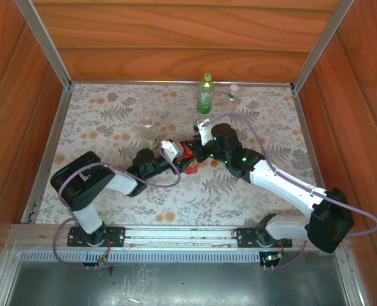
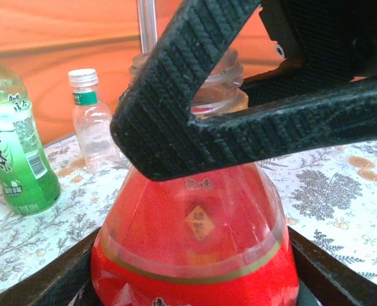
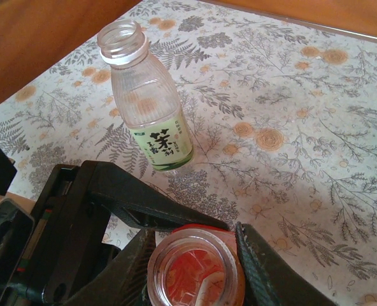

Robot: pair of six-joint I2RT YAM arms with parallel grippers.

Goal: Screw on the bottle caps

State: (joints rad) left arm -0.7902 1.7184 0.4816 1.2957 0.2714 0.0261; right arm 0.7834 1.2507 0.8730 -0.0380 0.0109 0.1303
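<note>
Red bottle [image 2: 195,242] of thin plastic, marked with a yellow diamond, stands upright near the middle of a fern-and-flower patterned table [image 1: 112,121], its threaded mouth uncapped. The left gripper [image 2: 193,261] clasps the wide upper body, one dark finger pressed against each side. The right gripper [image 3: 198,264] straddles the neck from above, a ribbed finger close on either side of the rim. Whether it squeezes the neck or merely brackets it cannot be told.

Just beside the red bottle stands a clear labelled bottle [image 3: 150,108], also open. At the far edge are a green bottle [image 1: 206,95] and a small clear bottle [image 2: 93,127] wearing a white cap [image 2: 83,78].

The red bottle looks light, with smooth, slippery walls likely to dent under a hard squeeze. The high, broad grip suits it, since it should stop the body turning. The threaded neck is probably the stiffest part. A cap is small and rigid, and is best pinched across its rim and kept level over the threads.
</note>
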